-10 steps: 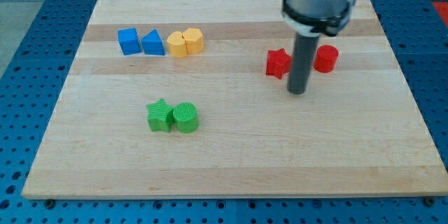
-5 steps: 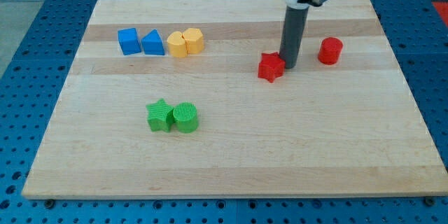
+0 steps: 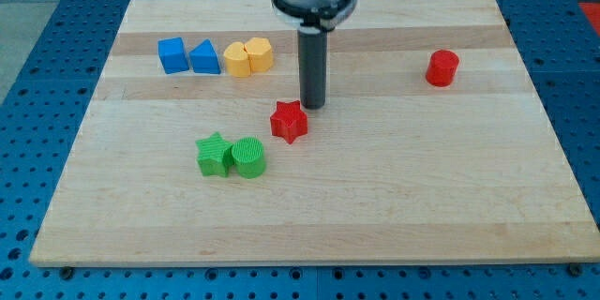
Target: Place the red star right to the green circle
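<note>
The red star [image 3: 290, 121] lies near the middle of the wooden board [image 3: 394, 197]. The green circle [image 3: 249, 157] sits below and to the left of it, with a small gap between them. A green star [image 3: 215, 155] touches the green circle's left side. My tip [image 3: 312, 106] is just above and to the right of the red star, close against its upper right point.
A red cylinder [image 3: 442, 67] stands at the upper right. Along the upper left are a blue cube [image 3: 172, 55], a blue triangle [image 3: 204, 57], a yellow half-round block [image 3: 237, 59] and a yellow hexagon [image 3: 260, 53].
My tip has moved left and down across the board, pushing the red star from the upper right toward the green circle. The red cylinder stays put.
</note>
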`<action>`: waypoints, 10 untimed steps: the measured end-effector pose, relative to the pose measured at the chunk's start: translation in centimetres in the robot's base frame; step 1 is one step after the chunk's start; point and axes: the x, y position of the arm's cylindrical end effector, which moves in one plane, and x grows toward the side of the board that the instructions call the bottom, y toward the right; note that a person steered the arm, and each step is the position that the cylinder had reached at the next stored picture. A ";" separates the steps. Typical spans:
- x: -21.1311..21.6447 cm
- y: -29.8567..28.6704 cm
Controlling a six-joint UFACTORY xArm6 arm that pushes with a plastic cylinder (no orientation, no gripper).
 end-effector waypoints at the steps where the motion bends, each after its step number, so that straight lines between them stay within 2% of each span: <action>1: 0.0 -2.0; 4: 5.5 -3.6; 6: 6.5 -3.6; 7: 2.4 -2.4; 8: -4.8 1.3; 9: -10.5 7.2; 10: -12.6 15.7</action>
